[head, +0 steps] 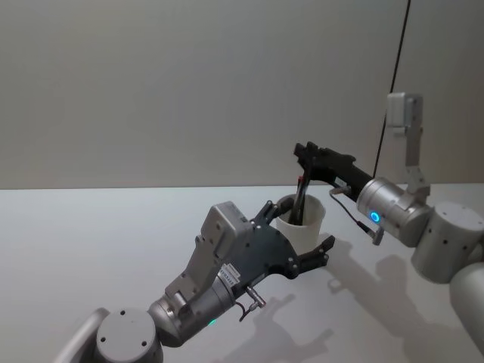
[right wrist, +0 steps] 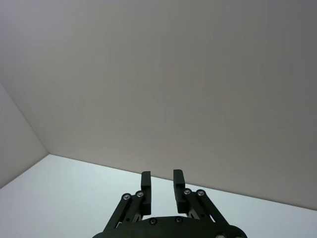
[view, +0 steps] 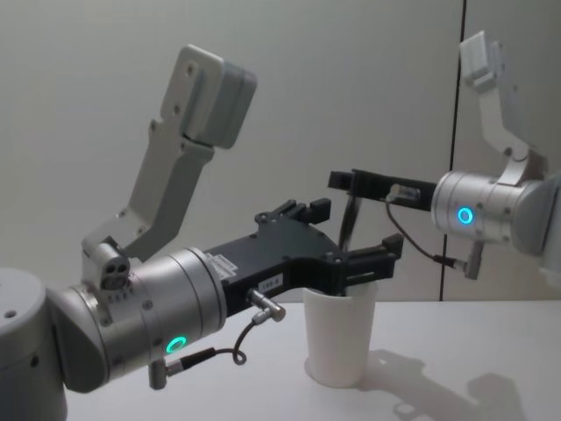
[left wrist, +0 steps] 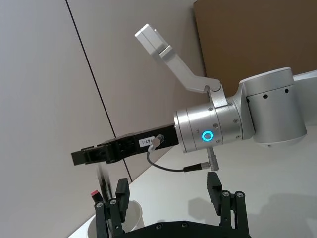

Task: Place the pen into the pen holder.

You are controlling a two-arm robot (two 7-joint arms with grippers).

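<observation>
Pen dropping into pen holder (head: pixel 308 225), both grippers (head: pixel 296 236) (head: pixel 305 153) spread, empty

A plain white tapered paper cup (view: pixel 340 340) with a rolled rim stands upright on the pale table. A slim dark pen (head: pixel 300 198) with a small red mark near its top leans inside the cup, its upper part rising above the rim.

A lab-like test bench: bare white table (head: pixel 91 249), plain grey wall (head: pixel 189 83).
</observation>
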